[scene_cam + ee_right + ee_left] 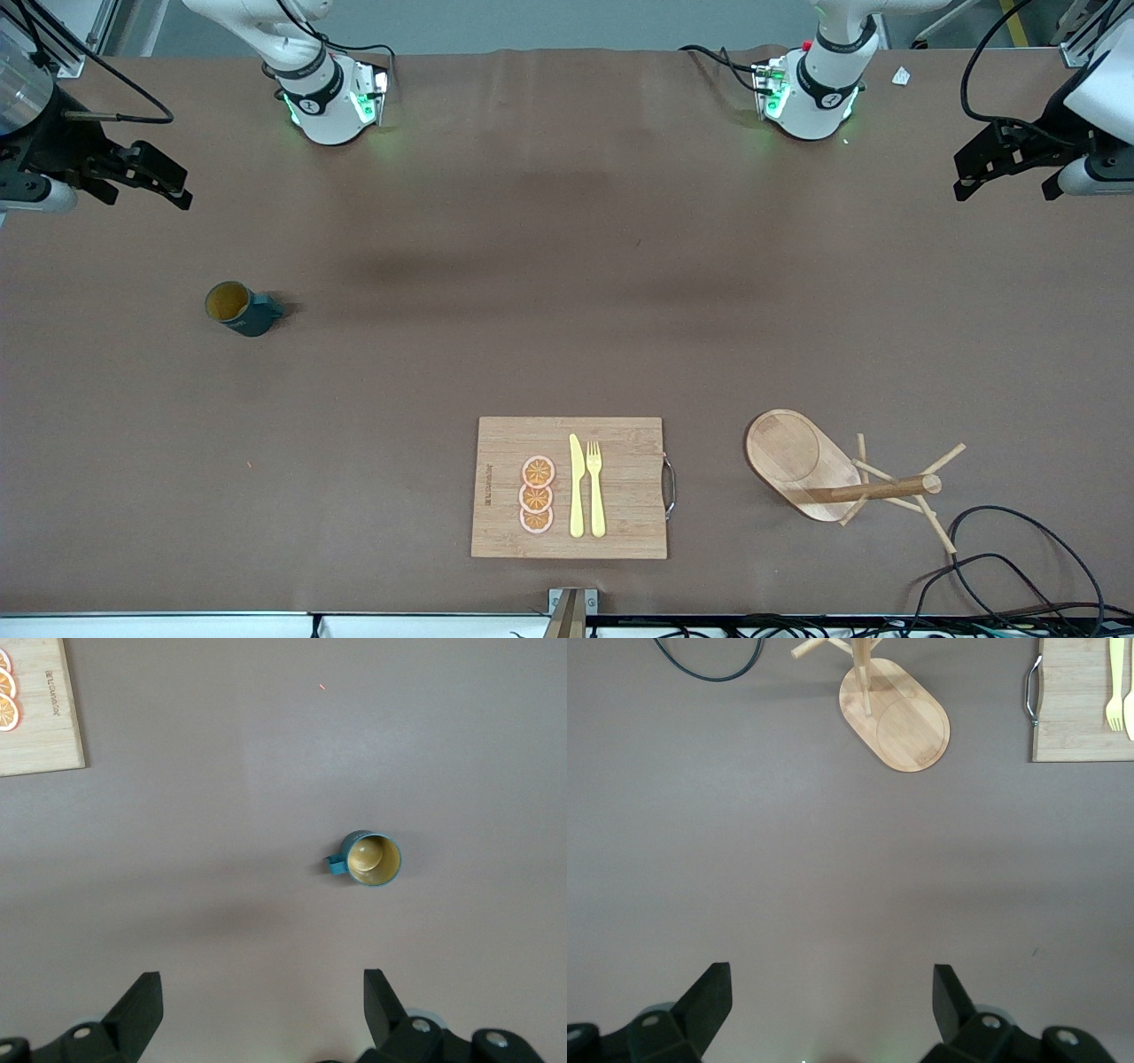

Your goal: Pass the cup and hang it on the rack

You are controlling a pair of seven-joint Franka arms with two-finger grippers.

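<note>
Cup (237, 308) upright on table, apart from right tool (146, 173)

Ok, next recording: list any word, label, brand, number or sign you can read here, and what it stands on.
Nothing can be read in full.
Cutting board: a dark brand stamp along the edge beside the orange slices, too small to read.
Cup: a faint mark on the outer wall, too blurred to read.
Arm bases: a round logo on each black ring, a sign and not letters.
Rack: no text seen.
</note>
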